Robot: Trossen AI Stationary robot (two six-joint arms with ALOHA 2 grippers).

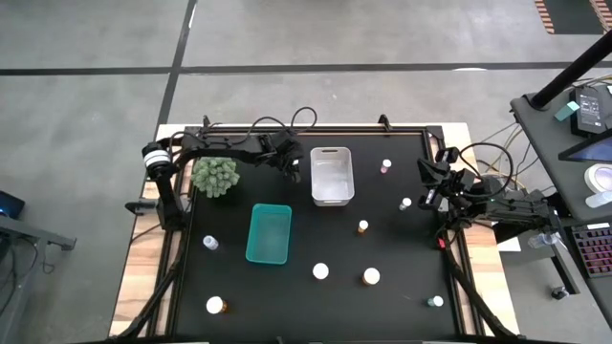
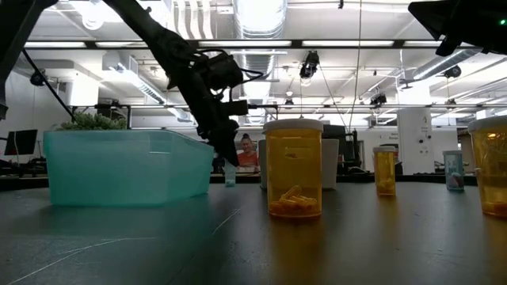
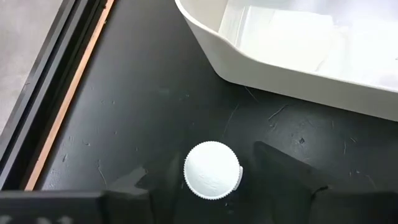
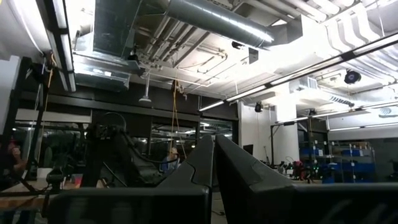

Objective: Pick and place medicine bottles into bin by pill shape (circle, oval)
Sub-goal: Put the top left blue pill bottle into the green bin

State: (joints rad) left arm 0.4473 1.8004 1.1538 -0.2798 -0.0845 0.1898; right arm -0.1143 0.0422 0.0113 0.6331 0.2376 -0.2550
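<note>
The bottle (image 3: 212, 169) that matters now stands upright on the tabletop near the far edge, just beside the white bin (image 3: 292, 59), on the side of that bin that faces the far left corner. In the left wrist view I see only its round white cap from above, so its long axis points straight up toward the camera. The cap sits between the two dark fingers (image 3: 283, 177) of the left hand (image 1: 287, 164); the fingers stand at a middle width on either side of it, with a thin gap on at least one side, so I judge that they are around the bottle but not yet firmly on it. I cannot read the pill shape from this angle.

The coming move turns on this: the bottle is directly below the left hand and the white bin wall is close by, so I think the lift must go straight up before any travel sideways.

The teal bin (image 1: 269, 233) lies nearer the middle of the tabletop, well apart from this bottle. The right hand (image 1: 432, 196) waits near the right edge, fingers pressed together and empty, pointing up into the room.
</note>
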